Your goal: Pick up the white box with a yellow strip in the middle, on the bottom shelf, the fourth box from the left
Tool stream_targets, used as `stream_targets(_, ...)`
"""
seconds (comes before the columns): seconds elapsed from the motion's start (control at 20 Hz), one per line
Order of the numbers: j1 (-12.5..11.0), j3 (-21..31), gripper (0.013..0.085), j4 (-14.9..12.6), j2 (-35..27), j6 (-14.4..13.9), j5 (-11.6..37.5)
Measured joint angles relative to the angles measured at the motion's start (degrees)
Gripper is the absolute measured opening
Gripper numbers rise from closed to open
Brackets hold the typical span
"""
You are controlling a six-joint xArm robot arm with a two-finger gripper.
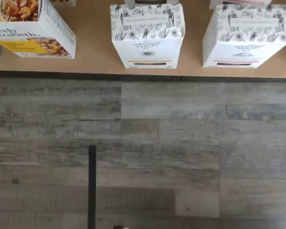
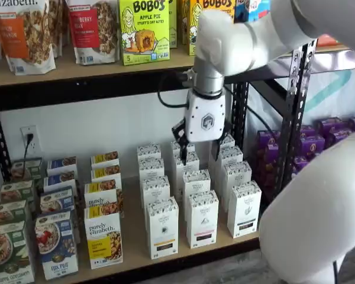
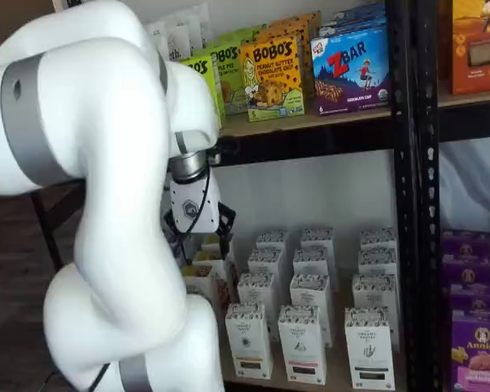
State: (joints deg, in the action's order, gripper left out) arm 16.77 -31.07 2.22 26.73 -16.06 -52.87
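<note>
**Now: hand wide open in front of the bottom shelf, white box not yet picked up**

Biggest of all, the fat white arm [image 3: 106, 204], filling much of both shelf views and bending down in front of the shelves.

Next, the bottom shelf [image 2: 133, 248], a light brown wooden board with a black rail along its front edge. Packed with boxes standing in rows, front to back. Gray wood floor [image 1: 143, 152] seen below it in the wrist view.

Then the rows of white boxes [image 2: 192, 183], all tall and thin, all upright, with dark little drawings round their tops.

Then the hand [image 2: 199, 151], with its white body and two black fingers [image 2: 183, 152]. Spread apart, with a clear gap showing. Holding nothing at all. Hangs up above the floor, in front of the front row. Seen in the other shelf view too [image 3: 201, 243], partly tucked behind the big arm.

Then the granola box [image 2: 103, 239], wider, with a yellow panel on its front. Stands in the front row, just beside the white box on its left.

Then the white box [image 2: 163, 228] itself. Stands upright at the very front of the bottom shelf, first of the white ones in that row. Not touched by the hand. Seen from above in the wrist view [image 1: 148, 36], close to the shelf's front edge.

Smallest, the yellow strip [image 2: 163, 241], low on that box's front.
</note>
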Motion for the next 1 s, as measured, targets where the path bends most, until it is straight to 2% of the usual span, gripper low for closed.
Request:
stream_targets(0.25,3.4,-0.9,0.0850,-0.4,-8.5,-3.4,6.9)
stream_targets(0.35,4.1,-1.4,0.0850,-0.5,-10.8,-4.1,8.2)
stream_targets(0.6,4.8,-2.2,0.0850,0.0,-15.7,-4.3,12.4)
stream_targets(0.85,4.8,-3.8,0.0850,-1.2,-21.5,-5.1,17.0)
stream_targets(1.0,4.5,-4.9,0.0850,-0.3,-25.4,-4.1,20.5)
